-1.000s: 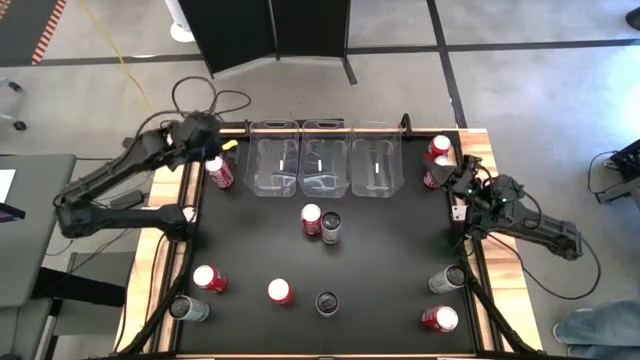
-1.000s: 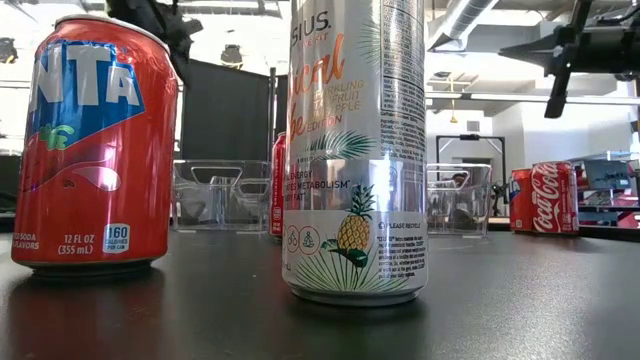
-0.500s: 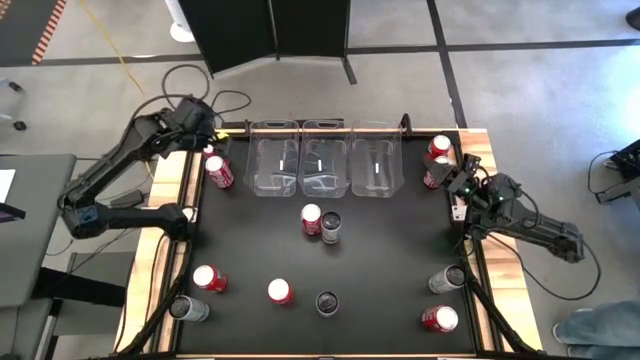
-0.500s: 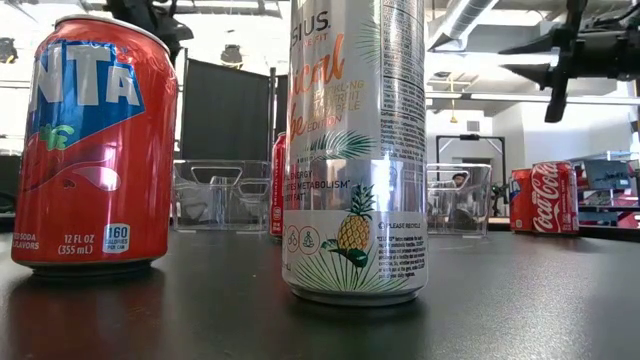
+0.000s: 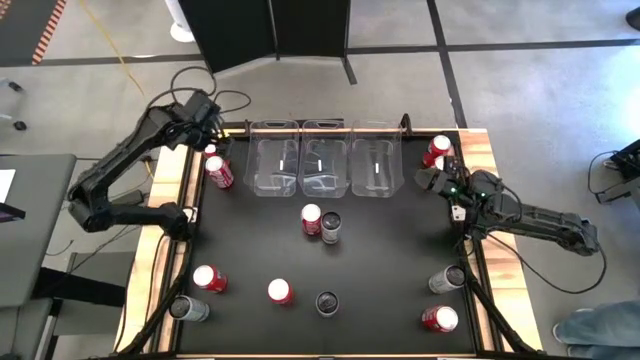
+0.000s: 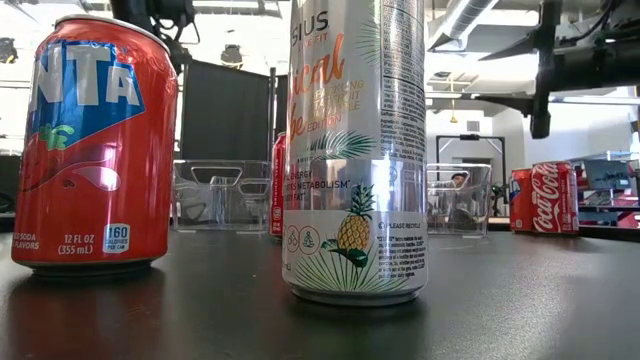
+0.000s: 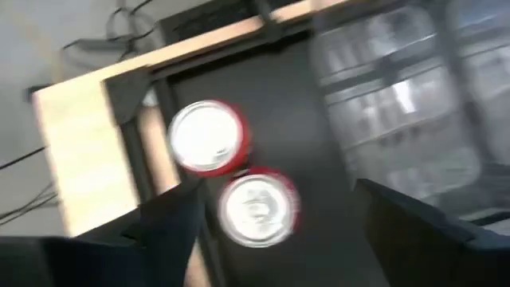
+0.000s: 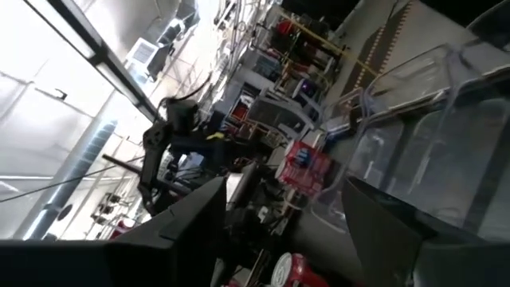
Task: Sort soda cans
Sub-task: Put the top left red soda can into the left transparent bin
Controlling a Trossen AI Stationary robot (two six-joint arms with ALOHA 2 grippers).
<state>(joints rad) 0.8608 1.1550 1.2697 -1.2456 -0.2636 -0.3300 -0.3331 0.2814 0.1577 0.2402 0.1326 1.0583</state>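
Note:
Red soda cans and silver-grey ones with dark tops stand upright on the black table. Two red cans (image 7: 209, 137) (image 7: 256, 207) stand side by side at the far left. My left gripper (image 5: 205, 118) hangs above them, open and holding nothing. Two more red cans (image 5: 437, 148) stand at the far right. My right gripper (image 5: 424, 180) is just left of them, open, its fingers level and pointing toward the table's left. A red can (image 5: 312, 220) and a silver can (image 5: 330, 228) stand together mid-table. Other cans stand along the near side.
Three clear bins (image 5: 323, 160) stand in a row at the far edge between the arms. Near the front edge stand red cans (image 5: 208, 279) (image 5: 280, 291) (image 5: 438, 319) and silver cans (image 5: 327, 302) (image 5: 188, 308) (image 5: 447, 278). Bare black table lies in the middle.
My left gripper has opened wider above the two red cans at the far left. My right gripper has opened and swung toward the table's left, off the red cans at the far right. All the cans stay upright.

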